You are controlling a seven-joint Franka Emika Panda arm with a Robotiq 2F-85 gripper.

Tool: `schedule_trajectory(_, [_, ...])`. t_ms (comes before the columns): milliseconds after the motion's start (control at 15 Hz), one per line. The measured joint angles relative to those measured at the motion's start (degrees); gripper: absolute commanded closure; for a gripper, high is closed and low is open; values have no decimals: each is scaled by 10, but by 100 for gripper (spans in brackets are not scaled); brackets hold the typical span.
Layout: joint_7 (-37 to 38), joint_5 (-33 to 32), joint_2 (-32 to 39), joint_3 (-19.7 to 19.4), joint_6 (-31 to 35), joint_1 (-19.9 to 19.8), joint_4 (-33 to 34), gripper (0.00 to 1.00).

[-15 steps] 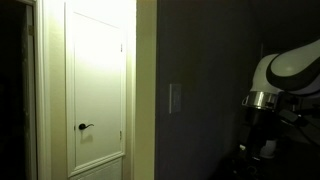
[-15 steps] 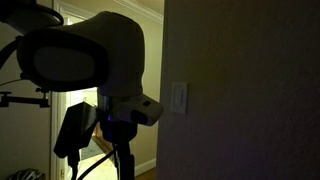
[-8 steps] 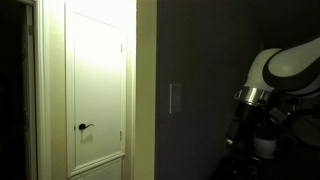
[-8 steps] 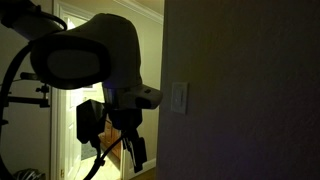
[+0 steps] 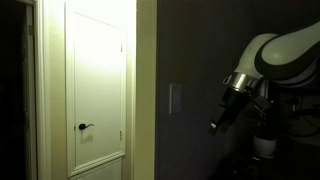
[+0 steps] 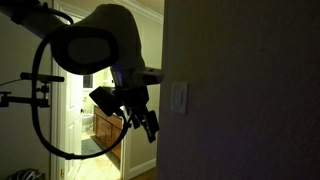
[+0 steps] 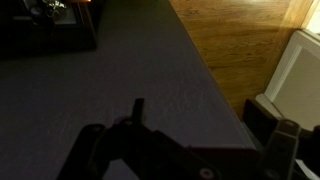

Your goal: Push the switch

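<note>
The switch [image 5: 175,98] is a small pale upright plate on the dark grey wall, and it shows in both exterior views [image 6: 179,97]. My gripper [image 5: 215,124] hangs tilted off the wall, a little lower than the switch and not touching it. In an exterior view it is a dark silhouette [image 6: 151,127] just beside the wall corner, below the switch. In the wrist view the gripper [image 7: 200,118] has its jaws apart with bare grey wall between them. The switch is out of that view.
A lit white door [image 5: 96,80] with a black lever handle [image 5: 85,127] stands beside the dark wall [image 5: 195,50]. The wrist view shows wooden floor [image 7: 240,40] and white door trim [image 7: 295,80]. A cable loop [image 6: 40,110] hangs from the arm.
The arm has swung up and towards the wall. The gripper has risen and tilted, and now sits closer to the switch.
</note>
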Motion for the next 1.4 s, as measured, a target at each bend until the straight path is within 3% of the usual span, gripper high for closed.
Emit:
schedule_trajectory(400, [-23,-22,18,3,-1,8,61,0])
schedule_trajectory(467, [-24,-24,23,3,-1,8,73,4])
schedule_trajectory(533, [-24,-24,27,3,-1,8,84,11])
schedule_trajectory(600, [-25,-24,33,3,-1,8,96,29])
schedule_trajectory(667, [-26,-22,37,3,0,8,106,31])
schedule_trajectory(1267, [-48,39,70,3,63,14,167,93])
schedule_trajectory(1400, [-52,53,78,3,78,15,172,95])
